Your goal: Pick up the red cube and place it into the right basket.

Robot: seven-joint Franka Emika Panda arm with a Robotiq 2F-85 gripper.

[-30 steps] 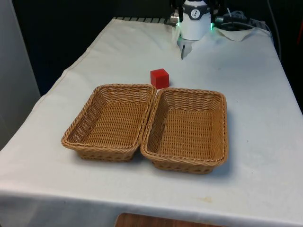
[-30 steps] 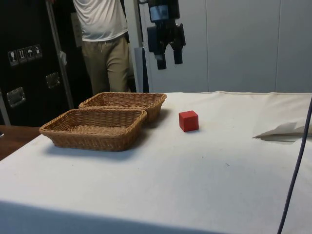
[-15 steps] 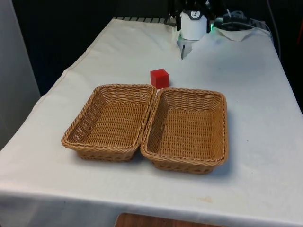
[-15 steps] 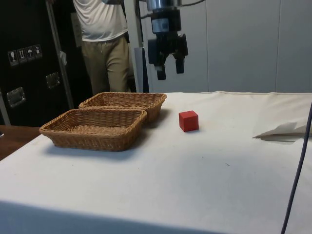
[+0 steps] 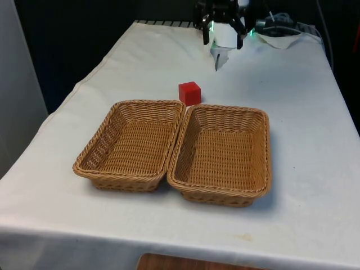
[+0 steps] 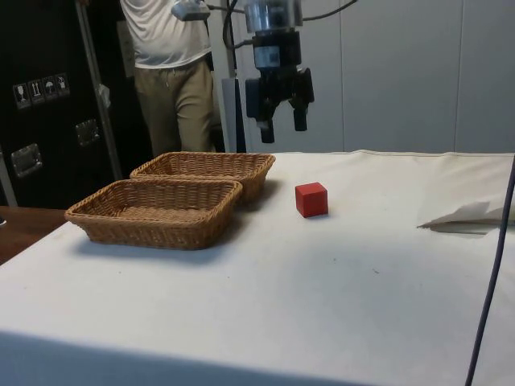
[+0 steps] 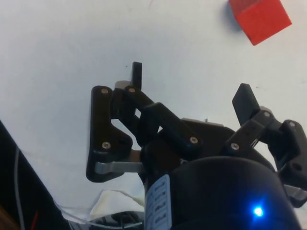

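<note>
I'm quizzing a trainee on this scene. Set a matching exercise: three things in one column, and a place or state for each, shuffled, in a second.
Things:
1. red cube
2. gripper
3. two baskets

Places or states:
A. open, in the air above the table
B. side by side, nothing in them
C. on the cloth just behind the rims

Pairs: 1-C, 2-A, 3-B

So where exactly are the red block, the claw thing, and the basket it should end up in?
red cube (image 5: pixel 189 93), front view, on its front face.
gripper (image 6: pixel 282 126), side view, midway between its fingertips.
right basket (image 5: pixel 225 114), front view, on its far rim.
</note>
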